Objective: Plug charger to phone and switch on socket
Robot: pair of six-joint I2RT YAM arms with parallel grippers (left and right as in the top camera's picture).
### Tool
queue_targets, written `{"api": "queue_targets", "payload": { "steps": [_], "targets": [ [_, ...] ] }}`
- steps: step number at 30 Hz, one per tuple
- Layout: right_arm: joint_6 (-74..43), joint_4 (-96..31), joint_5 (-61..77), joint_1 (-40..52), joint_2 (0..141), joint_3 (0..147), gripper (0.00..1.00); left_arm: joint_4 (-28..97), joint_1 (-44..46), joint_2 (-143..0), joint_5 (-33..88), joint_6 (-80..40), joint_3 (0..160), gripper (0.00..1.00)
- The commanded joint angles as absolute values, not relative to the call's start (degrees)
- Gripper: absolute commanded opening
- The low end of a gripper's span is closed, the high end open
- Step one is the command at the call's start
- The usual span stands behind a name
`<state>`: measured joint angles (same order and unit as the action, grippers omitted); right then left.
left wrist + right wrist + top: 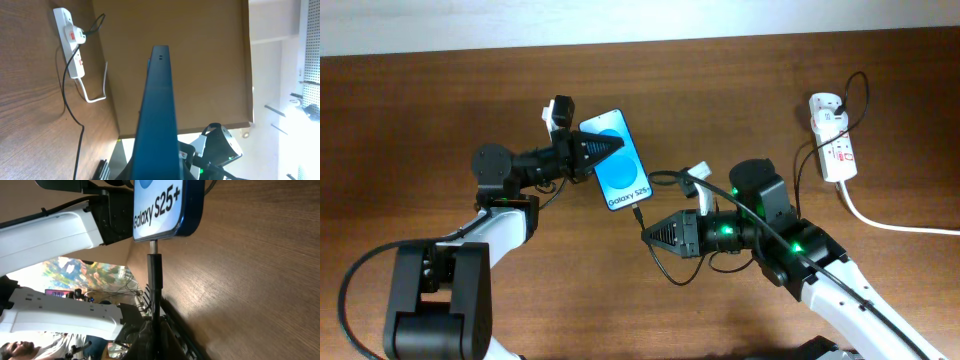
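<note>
— Holding anything, the left fingers (600, 150)?
— Yes. They are closed on the slim rectangular smartphone with the bright blue screen (618, 162), gripping it at the end away from the white "Galaxy S25+" lettering. In the left wrist view the phone runs edge-on straight out from between them.
— And the right fingers (652, 234)?
— Clamped around the small black connector of the thin black charger cable (155, 272). The connector sticks straight out past their tips, and its metal tip meets the lettered end of the phone. How deep it sits, I cannot tell.
— The rest of the cable?
— It loops in the air above the brown wooden desk (440, 100) just beside the right fingers.
— The socket?
— The white elongated plastic power strip with red switches (832, 140) lies flat, well apart from both pairs of fingers, out past the right ones. A thick white cord (895, 224) trails off it.
</note>
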<state>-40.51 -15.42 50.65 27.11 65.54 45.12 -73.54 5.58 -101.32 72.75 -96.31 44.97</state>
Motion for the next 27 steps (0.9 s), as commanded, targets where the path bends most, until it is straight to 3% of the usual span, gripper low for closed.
{"api": "queue_targets", "payload": {
  "steps": [1,27],
  "targets": [
    [-42.41,-14.68,51.18,27.53,65.76,45.04,0.04,-74.13,5.48,-101.3,72.38,-96.86,46.24,0.0],
    [-45.52,-11.57,51.66,27.53,65.76,45.04,0.04,-74.17,6.5,-101.3,74.37,-98.94,46.24,0.0]
  ]
}}
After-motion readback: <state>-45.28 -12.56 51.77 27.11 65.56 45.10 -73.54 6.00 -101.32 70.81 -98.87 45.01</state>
